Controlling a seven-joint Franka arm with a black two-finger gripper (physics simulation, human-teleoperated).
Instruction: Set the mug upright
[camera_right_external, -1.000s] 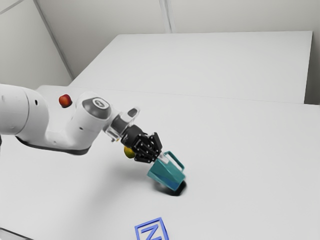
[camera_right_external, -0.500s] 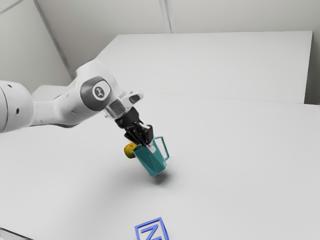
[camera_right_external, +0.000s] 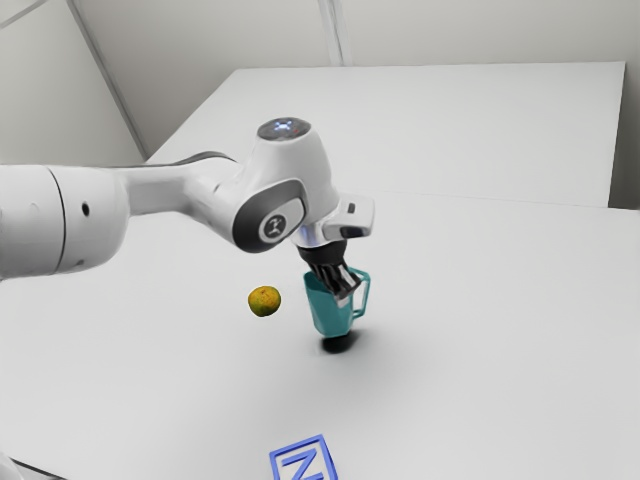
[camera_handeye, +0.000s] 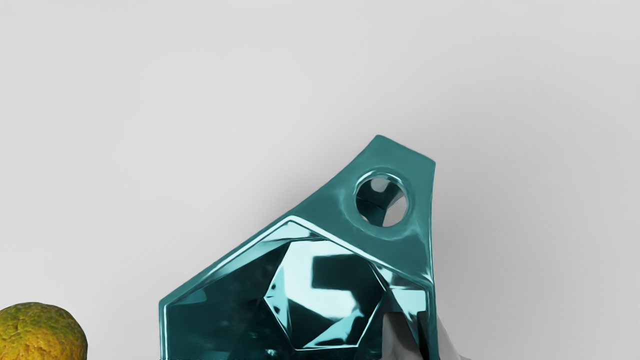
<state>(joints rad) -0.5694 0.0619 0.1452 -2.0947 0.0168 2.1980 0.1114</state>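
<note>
Up and round it comes: the mug (camera_right_external: 329, 314) has swung from a steep lean to nearly upright, shifting toward the exterior view's right, while the fruit (camera_right_external: 264, 301) sits where it was. The gripper (camera_right_external: 345, 292) is closed on the mug's wall, one finger (camera_handeye: 396, 336) inside and one outside. Beneath the base, a dark shadow (camera_right_external: 338, 345) falls on the table (camera_right_external: 470, 370), and it looks slightly raised. This seems to be the righting step, almost complete; next calls for levelling the last bit, lowering gently until the base sits flat, then letting go.
</note>
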